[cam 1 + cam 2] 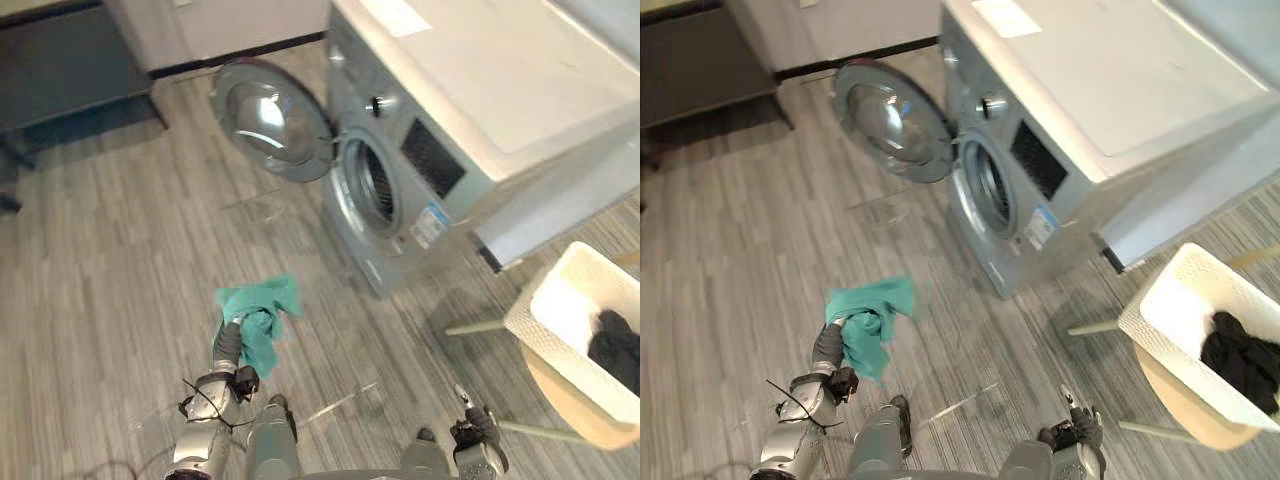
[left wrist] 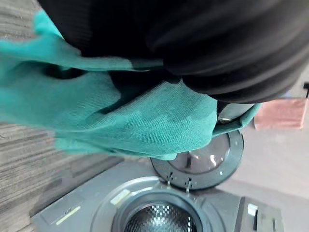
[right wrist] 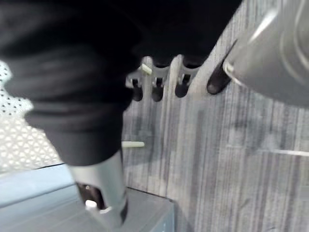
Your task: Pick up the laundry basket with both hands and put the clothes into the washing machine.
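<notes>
Grey floor [image 1: 120, 250], teal cloth [image 1: 262, 320], labelled washing machine [image 1: 480, 110]

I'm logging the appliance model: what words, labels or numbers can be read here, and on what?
No text is readable.
Sticker on the washing machine front: too small and blurred.
Pale sheet on its top: nothing legible.
Teal cloth in the left hand: no print.

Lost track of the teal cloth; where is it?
Eye views, lower left: the teal cloth hangs from the left hand over the floor, before the open door of the washer.
</notes>
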